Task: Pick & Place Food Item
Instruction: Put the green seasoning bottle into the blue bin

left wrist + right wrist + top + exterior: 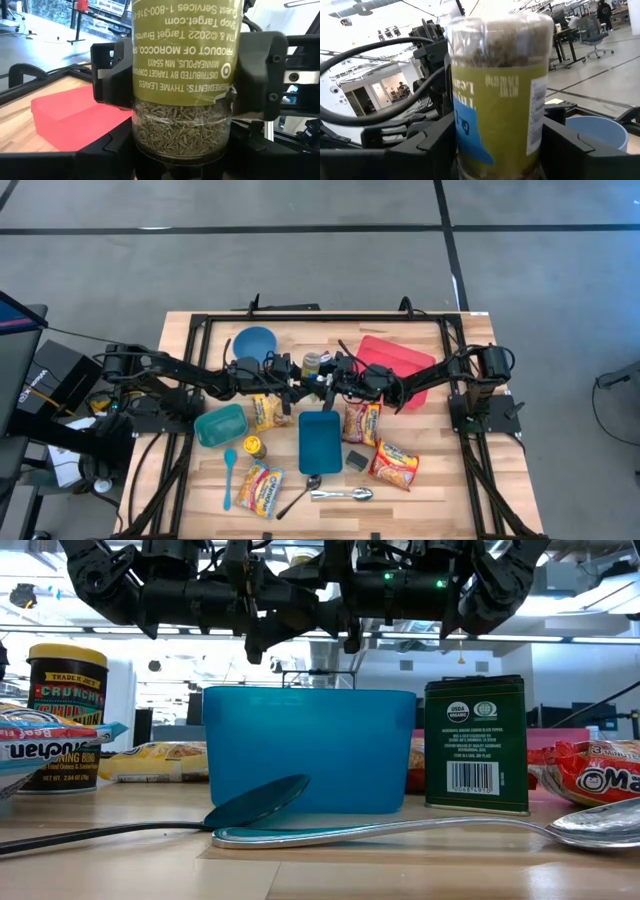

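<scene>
Spice jar [312, 362]: clear cylindrical container, olive-green label, dried thyme leaves visible through unlabelled band [182, 127]. Label print reads upside down in left wrist view. Blue patch on label [470, 135] in right wrist view. Position: raised above table, near table centre, between blue bowl [256, 342] and red tray [400, 360], above far end of blue rectangular container [320, 442]. Jar sits between fingers of both arms, dark pads at both sides.

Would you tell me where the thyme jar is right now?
In the high view, the thyme jar is above the table's middle, between the left gripper and right gripper.
</scene>
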Robot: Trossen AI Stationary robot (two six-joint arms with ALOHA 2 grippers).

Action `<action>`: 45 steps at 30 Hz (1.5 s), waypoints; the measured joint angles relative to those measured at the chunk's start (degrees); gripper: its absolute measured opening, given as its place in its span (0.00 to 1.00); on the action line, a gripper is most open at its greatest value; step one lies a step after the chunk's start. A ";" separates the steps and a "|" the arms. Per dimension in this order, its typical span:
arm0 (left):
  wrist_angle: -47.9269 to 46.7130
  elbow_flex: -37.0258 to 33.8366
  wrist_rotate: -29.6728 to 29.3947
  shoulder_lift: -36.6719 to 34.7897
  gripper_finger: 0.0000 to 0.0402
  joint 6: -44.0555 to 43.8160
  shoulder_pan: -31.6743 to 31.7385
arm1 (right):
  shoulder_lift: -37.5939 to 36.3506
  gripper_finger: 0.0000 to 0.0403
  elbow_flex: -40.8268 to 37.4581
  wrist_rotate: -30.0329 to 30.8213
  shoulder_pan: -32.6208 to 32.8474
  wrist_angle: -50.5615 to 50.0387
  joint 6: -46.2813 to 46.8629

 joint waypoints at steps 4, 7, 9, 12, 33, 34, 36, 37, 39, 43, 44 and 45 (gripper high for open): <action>-0.10 0.00 0.00 0.00 0.48 0.02 0.00 | 0.00 0.62 0.00 -0.02 0.00 -0.28 0.09; -0.26 0.00 0.00 0.00 0.48 0.04 0.00 | -0.41 0.63 -0.02 -0.02 0.00 -1.14 -0.28; -0.43 0.00 0.00 0.00 0.48 0.04 0.00 | -1.60 0.63 -0.02 -0.02 0.00 -3.31 -1.20; -1.25 0.00 0.00 0.00 0.49 0.06 0.00 | -4.56 0.63 -0.02 -0.02 0.00 -8.87 -1.80; -6.26 0.02 0.02 -2.83 0.48 0.09 -0.02 | -28.06 0.63 -0.02 5.83 2.90 -47.36 -8.99; -7.42 0.02 0.02 -3.58 0.48 0.07 -0.02 | -28.86 0.63 -0.02 6.46 3.27 -49.08 -9.47; -9.65 0.02 0.02 -5.07 0.49 0.09 -0.02 | -30.00 0.62 -0.02 8.34 4.03 -52.28 -10.02; -10.85 0.02 0.02 -5.75 0.49 0.08 -0.05 | -30.53 0.62 -0.02 9.60 4.51 -53.80 -10.42; -12.66 0.02 0.00 -6.84 0.49 0.09 -0.53 | -31.12 0.61 -0.02 13.09 5.52 -56.65 -10.91; -15.11 0.02 1.26 -8.85 0.48 0.07 -1.90 | -31.30 0.59 -0.02 20.54 7.32 -60.93 -11.04; -16.07 0.02 2.13 -9.34 0.49 0.05 -2.13 | -31.30 0.59 -0.02 22.06 7.63 -61.63 -11.04; -16.89 0.02 2.72 -9.78 0.49 0.07 -2.44 | -31.30 0.58 -0.02 23.27 7.87 -62.24 -11.01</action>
